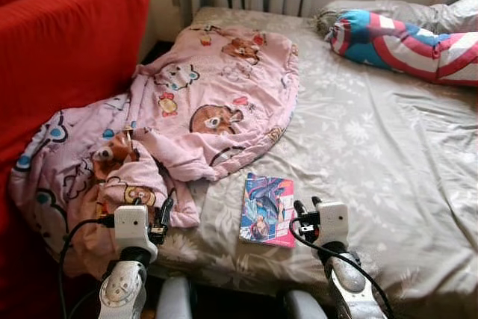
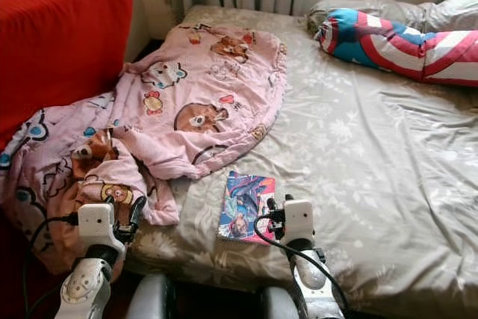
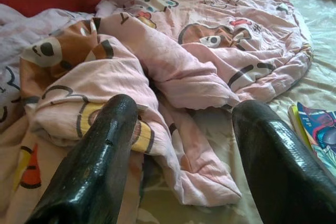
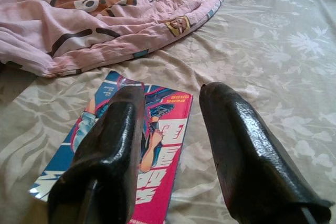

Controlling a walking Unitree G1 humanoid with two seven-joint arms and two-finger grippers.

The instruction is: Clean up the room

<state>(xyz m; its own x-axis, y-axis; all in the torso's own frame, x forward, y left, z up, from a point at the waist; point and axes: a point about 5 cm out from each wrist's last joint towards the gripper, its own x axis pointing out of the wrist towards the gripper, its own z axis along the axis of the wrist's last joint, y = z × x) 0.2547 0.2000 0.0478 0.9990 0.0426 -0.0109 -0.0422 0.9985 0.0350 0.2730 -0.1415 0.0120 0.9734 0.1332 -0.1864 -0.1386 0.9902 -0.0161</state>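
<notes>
While the colourful comic book (image 1: 267, 209) lies flat near the front edge of the grey floral bed (image 1: 388, 147), the right gripper (image 1: 305, 205) hangs just beside its right edge, fingers spread with nothing between them. The left gripper (image 1: 166, 211) sits over the rumpled hem of the pink cartoon blanket (image 1: 187, 102), fingers spread too. A red sofa (image 1: 60, 42) stands left, a striped pillow (image 1: 407, 39) up at the head.

A home bedroom: bed (image 1: 388, 155) with rumpled pink quilt (image 1: 202, 102).
</notes>
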